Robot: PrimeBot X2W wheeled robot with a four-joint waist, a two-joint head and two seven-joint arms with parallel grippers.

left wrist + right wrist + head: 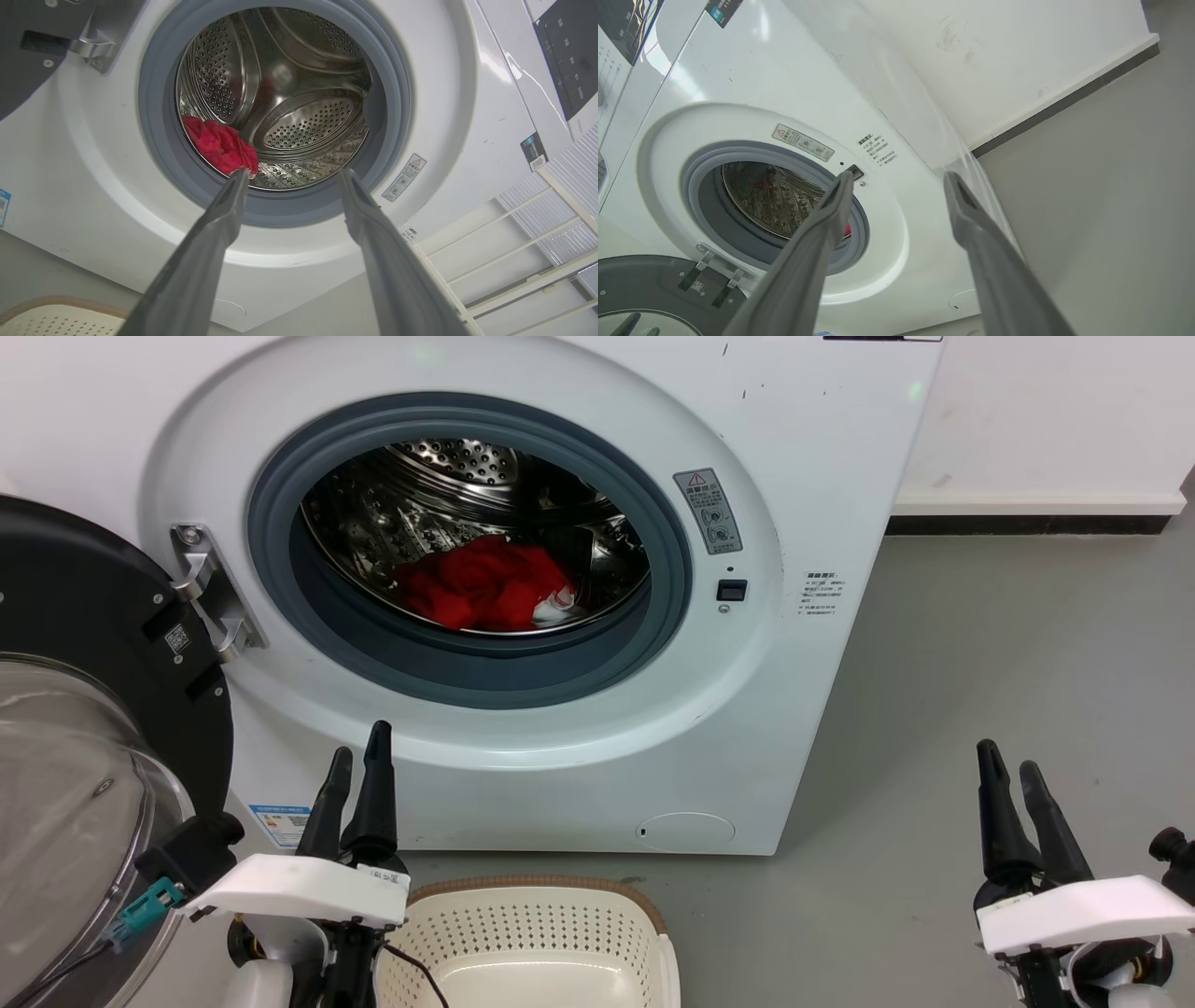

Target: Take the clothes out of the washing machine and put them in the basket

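The white washing machine (pixel 822 448) stands in front of me with its door (pixel 84 737) swung open to the left. Bright red clothes (pixel 481 583) with a bit of white lie bunched on the floor of the steel drum; the clothes (pixel 219 147) also show at the drum's lower left in the left wrist view. The cream basket (pixel 537 896) sits on the floor below the porthole. My left gripper (pixel 359 761) hovers open and empty before the washer's lower front, beside the basket. My right gripper (pixel 1008 767) is open and empty over the floor at the right.
Grey floor (pixel 1008 663) stretches to the right of the washer up to a white wall with a dark baseboard (pixel 1027 523). The open glass door takes up the space at my lower left. A pale slatted rack (pixel 528 252) shows at the right of the left wrist view.
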